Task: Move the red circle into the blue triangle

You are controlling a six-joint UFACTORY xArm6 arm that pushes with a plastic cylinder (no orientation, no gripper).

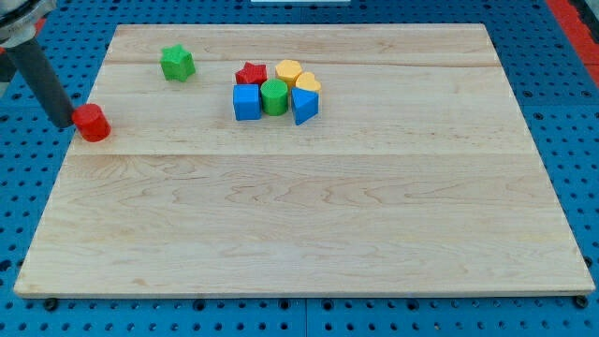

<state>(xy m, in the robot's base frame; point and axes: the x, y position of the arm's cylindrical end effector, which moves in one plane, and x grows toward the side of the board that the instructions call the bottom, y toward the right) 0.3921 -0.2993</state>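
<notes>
The red circle (93, 123) sits at the board's left edge, in the upper half of the view. My tip (65, 123) is just left of it, touching or nearly touching it, and the dark rod slants up to the view's top left. The blue triangle (304, 106) lies far to the right, at the right end of a tight cluster near the board's top centre.
The cluster also holds a blue cube (246, 102), a green circle (273, 96), a red star (250, 74) and two yellow blocks (289, 71) (308, 84). A green star-like block (176, 63) lies alone at upper left. The wooden board (309, 215) rests on a blue pegboard.
</notes>
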